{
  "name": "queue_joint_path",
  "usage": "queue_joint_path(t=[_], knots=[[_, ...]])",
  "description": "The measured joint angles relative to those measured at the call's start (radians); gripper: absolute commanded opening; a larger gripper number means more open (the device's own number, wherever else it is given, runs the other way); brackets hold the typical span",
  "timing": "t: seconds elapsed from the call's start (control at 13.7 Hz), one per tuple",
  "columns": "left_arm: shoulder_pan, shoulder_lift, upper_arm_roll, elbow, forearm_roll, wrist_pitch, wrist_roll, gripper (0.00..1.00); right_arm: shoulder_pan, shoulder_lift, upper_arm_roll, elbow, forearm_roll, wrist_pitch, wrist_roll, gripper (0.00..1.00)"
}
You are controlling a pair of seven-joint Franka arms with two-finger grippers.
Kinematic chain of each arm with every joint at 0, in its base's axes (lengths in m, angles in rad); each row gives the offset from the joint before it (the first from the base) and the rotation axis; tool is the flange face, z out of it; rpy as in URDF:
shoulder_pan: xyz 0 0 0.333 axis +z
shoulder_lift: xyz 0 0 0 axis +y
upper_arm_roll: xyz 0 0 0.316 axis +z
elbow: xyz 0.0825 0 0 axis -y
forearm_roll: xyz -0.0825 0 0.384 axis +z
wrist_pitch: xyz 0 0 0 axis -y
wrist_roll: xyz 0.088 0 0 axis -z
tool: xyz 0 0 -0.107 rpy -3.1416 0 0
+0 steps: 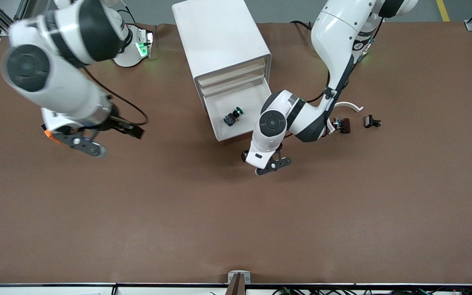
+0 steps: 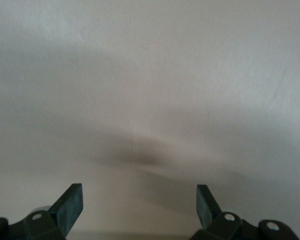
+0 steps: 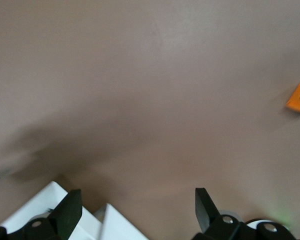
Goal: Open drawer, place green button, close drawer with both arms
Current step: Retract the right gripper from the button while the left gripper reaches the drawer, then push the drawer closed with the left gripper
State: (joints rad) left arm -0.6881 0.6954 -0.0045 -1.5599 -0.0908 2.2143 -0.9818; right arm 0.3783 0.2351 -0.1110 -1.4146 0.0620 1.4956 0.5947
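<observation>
Nearest the camera, the left tool (image 1: 272,164) hangs empty with fingers apart over the matte brown desk (image 1: 236,221), just before the drawer (image 1: 256,104). That smooth, shallow white tray stands open from the boxy cabinet (image 1: 219,41), holding the tiny green-capped button (image 1: 233,116) close above the left tool. Well toward the other end, the right tool (image 1: 84,143) hovers, also spread and empty.

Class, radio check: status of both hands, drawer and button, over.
Left hand open, empty, at the open drawer front. Right hand open, over table. Button in drawer. Nothing in the way.

Even overhead light, soft shadows on the matte brown surface (image 1: 236,221); the right arm's big white-and-black elbow (image 1: 51,61) looks motion-blurred, perhaps.
</observation>
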Motion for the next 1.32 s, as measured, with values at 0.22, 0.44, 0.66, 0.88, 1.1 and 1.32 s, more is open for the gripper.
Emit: queue_joint_path(t=[0.22, 0.44, 0.66, 0.88, 1.1, 1.32], knots=[[-0.029, -0.020, 0.000, -0.032, 0.000, 0.001, -0.025, 1.00, -0.142, -0.038, -0.002, 0.000, -0.001, -0.054, -0.291, 1.00], [-0.049, -0.042, -0.001, -0.064, 0.000, 0.001, -0.025, 1.00, -0.274, -0.061, -0.003, 0.000, -0.001, -0.067, -0.474, 1.00], [-0.074, -0.048, -0.002, -0.081, 0.000, 0.001, -0.027, 1.00, -0.329, -0.067, -0.002, 0.000, -0.017, -0.067, -0.525, 1.00], [-0.093, -0.048, -0.009, -0.097, 0.000, 0.001, -0.027, 1.00, -0.332, -0.067, 0.002, -0.012, -0.061, -0.065, -0.581, 1.00], [-0.098, -0.051, -0.030, -0.107, 0.000, 0.004, -0.027, 1.00, -0.343, -0.066, 0.002, -0.017, -0.066, -0.067, -0.655, 1.00], [-0.098, -0.065, -0.054, -0.130, 0.000, 0.004, -0.044, 1.00, -0.371, -0.066, 0.002, -0.017, -0.066, -0.089, -0.680, 1.00]])
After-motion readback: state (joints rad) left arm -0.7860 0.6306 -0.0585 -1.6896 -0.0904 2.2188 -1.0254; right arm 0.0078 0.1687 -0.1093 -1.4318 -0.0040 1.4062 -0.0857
